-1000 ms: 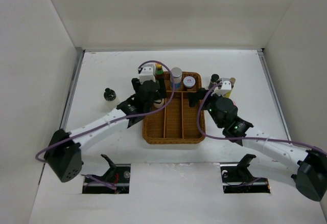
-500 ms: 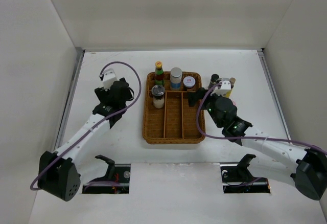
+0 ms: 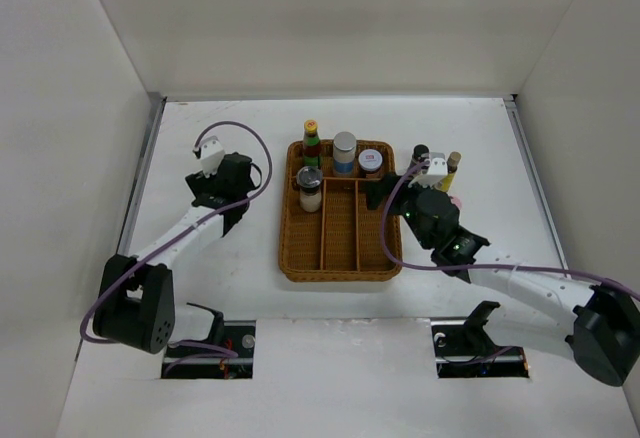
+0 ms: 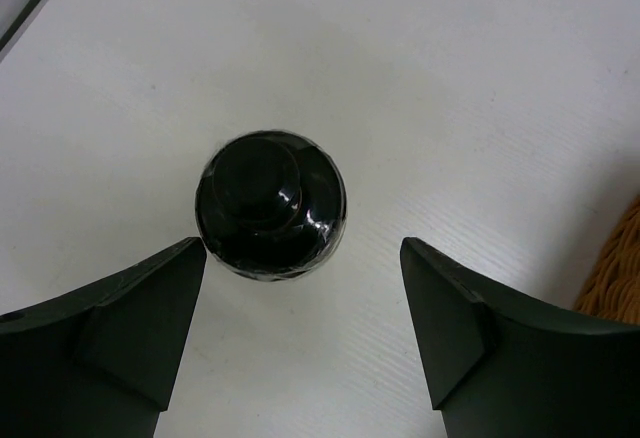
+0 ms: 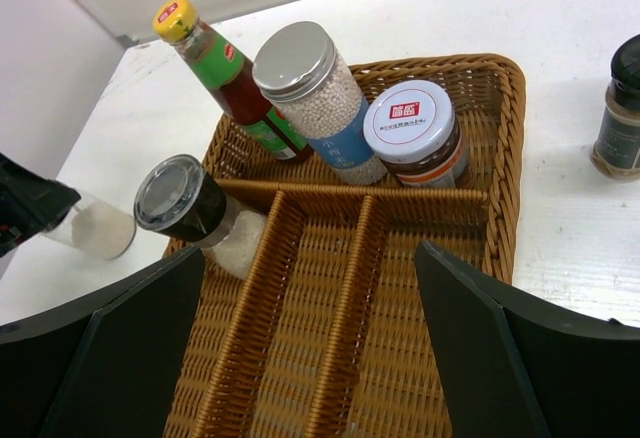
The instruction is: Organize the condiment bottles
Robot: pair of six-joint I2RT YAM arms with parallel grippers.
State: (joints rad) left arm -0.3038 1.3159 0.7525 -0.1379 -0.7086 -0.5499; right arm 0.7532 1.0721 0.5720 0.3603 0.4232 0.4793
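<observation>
The left gripper [image 4: 300,253] hangs over the table [image 3: 250,128] well to the left of the wicker tray [image 3: 340,263], its jaws apart with a black-capped shaker with white contents upright between them; in the left wrist view a gap of bare table shows only on the right of the shaker, so it isn't gripped. The right gripper [image 5: 308,258] hovers above the tray's right side with its jaws spread wide and nothing held. In the tray's back compartment three containers stand side by side: the green bottle [image 5: 240,83] with a yellow-orange cap on the left, the grey-lidded jar [image 5: 315,98] of white beads in the middle, and the white-lidded jar [image 5: 415,138] with a red label on the right. Another dark-lidded shaker [image 5: 195,213] with white contents stands at the far end of the left lane, just in front of the cross divider. The other lanes hold nothing. Outside the tray, on the table to its right, the dark-capped shaker [image 3: 420,156] stands near the tray's back corner, and the yellow bottle [image 3: 452,168] stands just beyond it, partly hidden by the right arm's wrist
</observation>
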